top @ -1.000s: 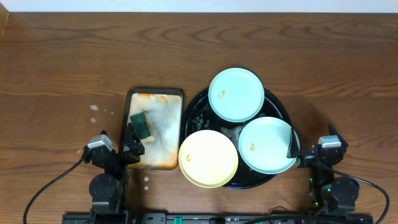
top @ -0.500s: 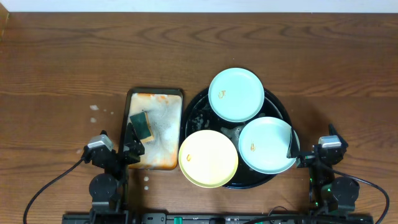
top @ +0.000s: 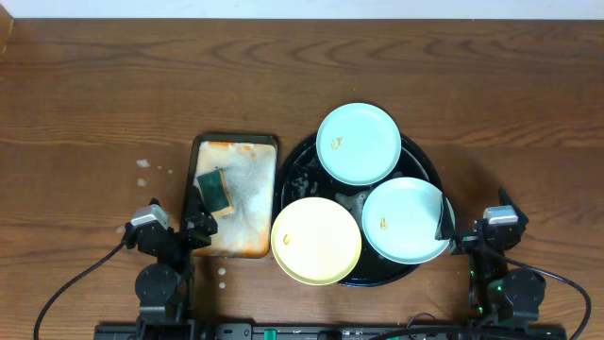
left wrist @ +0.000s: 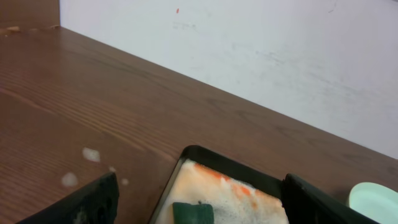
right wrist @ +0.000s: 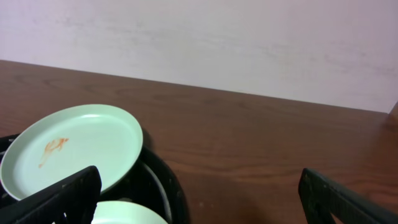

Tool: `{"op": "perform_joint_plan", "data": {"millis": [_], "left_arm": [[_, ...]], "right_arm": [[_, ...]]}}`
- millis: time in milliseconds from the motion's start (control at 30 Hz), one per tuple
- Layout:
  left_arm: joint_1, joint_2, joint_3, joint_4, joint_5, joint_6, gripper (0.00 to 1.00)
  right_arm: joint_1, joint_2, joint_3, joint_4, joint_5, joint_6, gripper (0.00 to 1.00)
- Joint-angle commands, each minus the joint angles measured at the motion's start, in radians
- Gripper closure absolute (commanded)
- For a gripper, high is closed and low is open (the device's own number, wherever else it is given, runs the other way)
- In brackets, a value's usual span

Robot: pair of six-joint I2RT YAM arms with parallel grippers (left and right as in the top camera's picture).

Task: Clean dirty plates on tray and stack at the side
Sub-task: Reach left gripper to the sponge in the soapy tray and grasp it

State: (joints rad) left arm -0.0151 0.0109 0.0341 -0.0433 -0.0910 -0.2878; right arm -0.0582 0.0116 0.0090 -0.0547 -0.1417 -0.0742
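Three plates lie on the round black tray (top: 294, 176): a mint plate (top: 359, 144) at the back, a second mint plate (top: 404, 220) at the front right, and a yellow plate (top: 316, 241) at the front left. Each carries a small orange smear. My left gripper (top: 181, 222) hovers open above the table, by the small tray's left edge. My right gripper (top: 475, 223) hovers open just right of the black tray. In the right wrist view the back mint plate (right wrist: 74, 146) and the tray rim (right wrist: 173, 186) lie ahead of the open right gripper (right wrist: 202, 208).
A small rectangular tray (top: 247, 225) holds orange-stained foam and a green sponge (top: 215, 190), left of the black tray. In the left wrist view the sponge (left wrist: 193, 213) lies ahead of the open left gripper (left wrist: 202, 208). Foam spots (top: 143, 165) dot the wood at the left.
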Motion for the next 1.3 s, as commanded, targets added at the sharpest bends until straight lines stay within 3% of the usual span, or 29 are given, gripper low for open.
{"op": "perform_joint_plan", "data": {"millis": [0,300,400,533,667,900,1033,1167,1267], "left_arm": [[-0.003,-0.007,-0.03,-0.015,-0.041,0.009,0.16],[-0.003,-0.007,-0.03,-0.011,0.101,-0.038,0.16],[-0.003,-0.006,-0.017,0.023,0.175,-0.04,0.16],[-0.003,0.026,0.076,0.018,0.212,-0.039,0.16],[-0.003,0.173,0.229,-0.043,0.228,-0.04,0.16],[-0.003,0.65,0.653,-0.369,0.339,-0.039,0.16],[-0.003,0.9,0.91,-0.592,0.368,-0.039,0.16],[-0.003,1.07,1.088,-0.758,0.367,-0.038,0.17],[-0.003,1.129,1.115,-0.782,0.372,-0.036,0.16]], "right_arm": [[-0.006,-0.005,-0.003,0.006,-0.006,-0.009,0.01],[-0.006,-0.005,-0.003,0.015,-0.076,-0.008,0.01],[-0.006,-0.005,-0.001,0.044,-0.181,0.071,0.01],[-0.006,0.0,0.058,0.006,-0.281,0.163,0.01],[-0.006,0.069,0.192,-0.125,-0.264,0.171,0.01],[-0.006,0.438,0.526,-0.37,-0.28,0.162,0.01],[-0.006,0.697,0.76,-0.534,-0.357,0.08,0.01],[-0.006,0.945,0.996,-0.773,-0.319,0.068,0.01],[-0.006,1.104,1.128,-0.876,-0.319,0.058,0.01]]}}
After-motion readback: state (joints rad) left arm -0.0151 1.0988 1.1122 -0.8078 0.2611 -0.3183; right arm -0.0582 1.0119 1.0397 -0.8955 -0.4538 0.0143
